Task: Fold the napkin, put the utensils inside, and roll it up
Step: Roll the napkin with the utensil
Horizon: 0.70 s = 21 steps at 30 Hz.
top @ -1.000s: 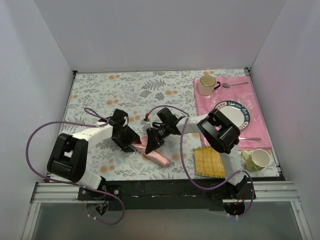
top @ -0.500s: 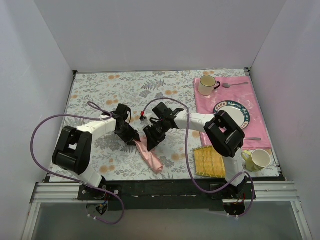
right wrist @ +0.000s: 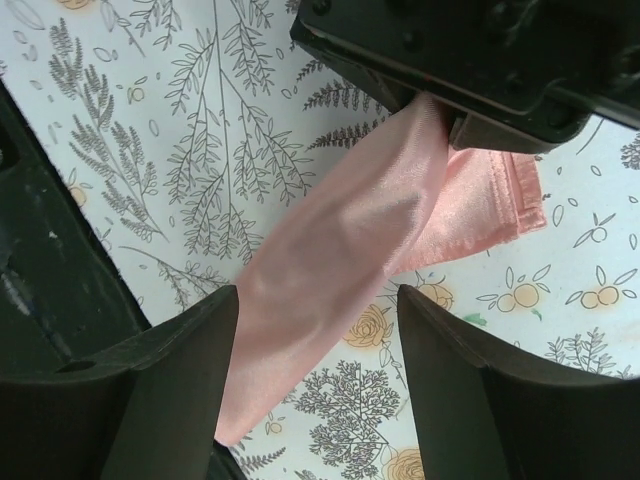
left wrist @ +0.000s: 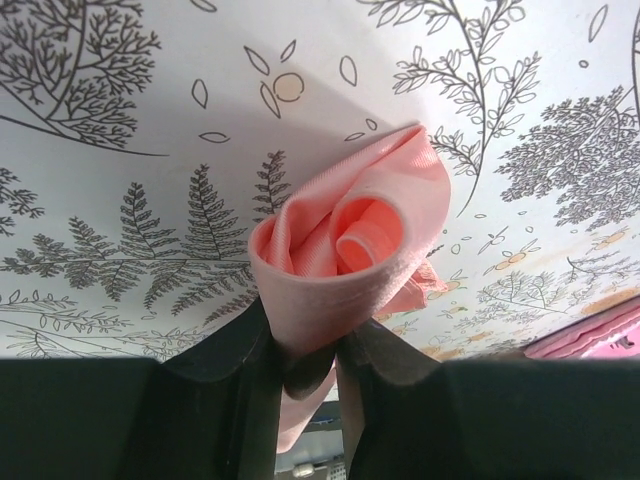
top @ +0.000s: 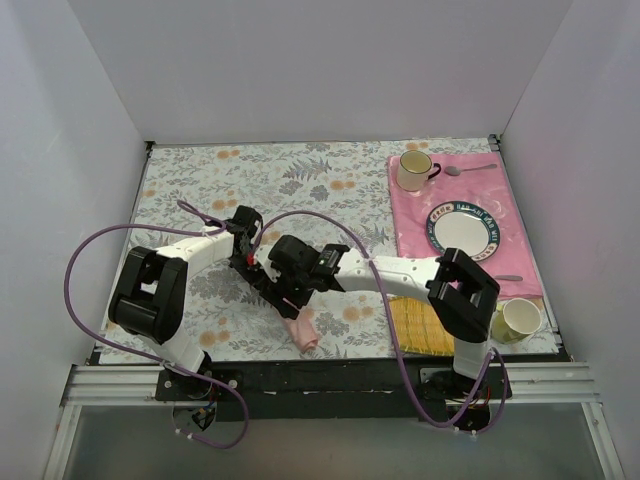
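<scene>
At napkin (left wrist: 350, 230): left gripper (left wrist: 303, 345) jaws pinch its rolled end; right gripper (right wrist: 318, 305) jaws spread wide, straddling its flat tail above the table (right wrist: 560, 300).

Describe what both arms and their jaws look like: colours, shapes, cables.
Both the left arm and right arm have white tubular links between bulky black joint housings. A thin purple cable loops loosely along each. The jaws are matt black and blocky.
</scene>
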### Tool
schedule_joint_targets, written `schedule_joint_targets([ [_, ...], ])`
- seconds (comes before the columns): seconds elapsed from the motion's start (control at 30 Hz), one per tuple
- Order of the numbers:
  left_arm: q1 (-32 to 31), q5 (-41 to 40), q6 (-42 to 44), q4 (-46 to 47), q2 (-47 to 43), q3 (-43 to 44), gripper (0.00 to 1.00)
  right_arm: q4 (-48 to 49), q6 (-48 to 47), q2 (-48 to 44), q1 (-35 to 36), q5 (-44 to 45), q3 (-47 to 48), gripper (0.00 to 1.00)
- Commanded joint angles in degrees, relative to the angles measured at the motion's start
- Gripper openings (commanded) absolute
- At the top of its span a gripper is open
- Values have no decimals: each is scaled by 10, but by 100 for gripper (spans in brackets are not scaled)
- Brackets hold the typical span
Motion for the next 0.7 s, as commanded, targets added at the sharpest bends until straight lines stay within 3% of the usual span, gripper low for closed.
schedule_joint_targets([
  [0.0,2,-7,-22,-45,-4,-14,14,28,32,-13,28,109,15,73],
  [0.47,2,14,-107,-58,-20,-32,8,7,63,60,100,253,41,76],
  [0.67,5,20,-121,-53,-25,-44,7,38,54,56,100,282,-12,69],
])
